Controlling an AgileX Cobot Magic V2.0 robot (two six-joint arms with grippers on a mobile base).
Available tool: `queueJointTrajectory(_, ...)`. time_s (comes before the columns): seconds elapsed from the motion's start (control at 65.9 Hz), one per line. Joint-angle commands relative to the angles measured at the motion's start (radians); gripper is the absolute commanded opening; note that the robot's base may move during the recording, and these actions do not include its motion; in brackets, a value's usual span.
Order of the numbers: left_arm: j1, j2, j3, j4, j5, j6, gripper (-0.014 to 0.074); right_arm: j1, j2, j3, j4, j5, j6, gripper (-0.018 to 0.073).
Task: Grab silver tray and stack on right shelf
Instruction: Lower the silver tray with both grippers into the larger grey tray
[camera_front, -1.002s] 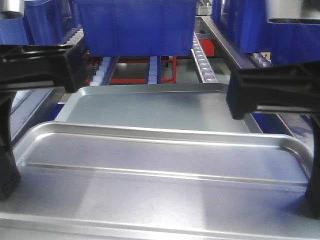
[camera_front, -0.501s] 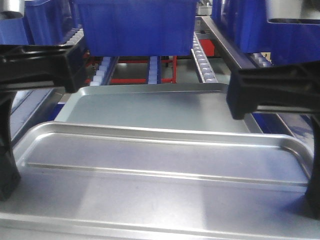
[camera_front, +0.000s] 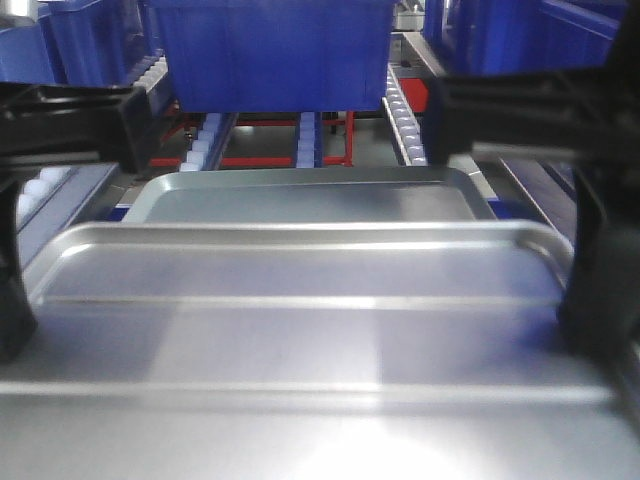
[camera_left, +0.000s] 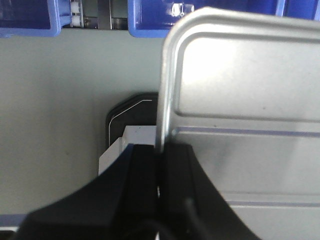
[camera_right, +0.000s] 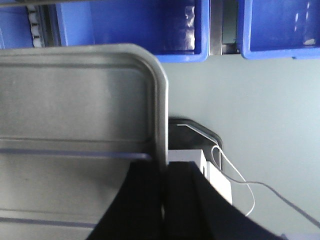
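The biggest thing is the shelf (camera_front: 405, 120) at the back, with rows of small white rollers and blue boxes (camera_front: 270, 50) sitting on it. Its right side is mostly hidden behind a black arm (camera_front: 540, 100), so I cannot tell what is there. Next is the silver tray (camera_front: 300, 350). It is close to the camera, up in the air and flat, with its long side running from left to right. Its two long ribs run the same way. Just past its far edge lies a duller grey tray (camera_front: 300, 205), lower down. The wrist views show the silver tray hanging over a plain grey surface (camera_left: 60, 100), with its far corners close to the edge where the blue boxes begin. The left pincer (camera_left: 160, 155) is clamped on the rim of the tray's left short end. The right pincer (camera_right: 162, 172) is clamped on the rim of the right short end in the same way. So the tray hangs between the two pincers, one at each end. The shelf lies ahead of the tray, and the right arm looks nearer to its right side. I think both arms must go straight forward together, over the grey tray, and keep the tray level, or one end could slip out.
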Motion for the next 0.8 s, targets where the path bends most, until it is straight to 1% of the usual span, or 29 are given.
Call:
queueJointTrajectory(0.0,0.038,-0.030,-0.024,0.062,0.008,0.009,-0.0100,-0.035,-0.021,-0.051,-0.099,0.017,-0.008,0.0052)
queueJointTrajectory(0.061,0.070,-0.030,-0.026,0.066,-0.025,0.039,-0.0100,-0.067,-0.021,-0.064,-0.119,0.006,-0.019,0.0052)
queueJointTrajectory(0.152,0.121,-0.030,-0.032,0.066,-0.100,0.083,-0.0099,-0.130,-0.021,-0.081,-0.119,-0.049,-0.085,0.0052)
queueJointTrajectory(0.197,0.147,-0.030,-0.036,0.067,-0.145,0.113,-0.0100,-0.172,-0.015,-0.093,-0.109,-0.077,-0.134,0.0052)
queueJointTrajectory(0.258,0.185,-0.030,-0.040,0.067,-0.211,0.148,-0.0100,-0.224,-0.003,-0.108,-0.099,-0.103,-0.170,0.0052)
queueJointTrajectory(0.304,0.218,-0.030,-0.040,0.068,-0.252,0.160,-0.0100,-0.256,0.010,-0.116,-0.093,-0.121,-0.189,0.0052)
queueJointTrajectory(0.379,0.280,-0.020,-0.043,0.068,-0.287,0.173,-0.0100,-0.317,0.035,-0.129,-0.076,-0.163,-0.238,0.0052)
queueJointTrajectory(0.44,0.327,0.005,-0.051,0.060,-0.307,0.224,-0.0100,-0.366,0.064,-0.145,-0.053,-0.205,-0.291,0.0052)
queueJointTrajectory(0.516,0.367,0.040,-0.067,0.056,-0.339,0.286,-0.0100,-0.399,0.106,-0.165,-0.040,-0.253,-0.340,0.0052)
queueJointTrajectory(0.546,0.377,0.059,-0.074,0.056,-0.356,0.298,-0.0100,-0.409,0.124,-0.176,-0.038,-0.268,-0.349,0.0052)
queueJointTrajectory(0.668,0.405,0.128,-0.108,0.058,-0.431,0.302,-0.0100,-0.429,0.200,-0.212,-0.039,-0.328,-0.358,0.0052)
queueJointTrajectory(0.789,0.426,0.225,-0.166,0.069,-0.473,0.304,-0.0100,-0.446,0.282,-0.251,-0.040,-0.396,-0.358,0.0052)
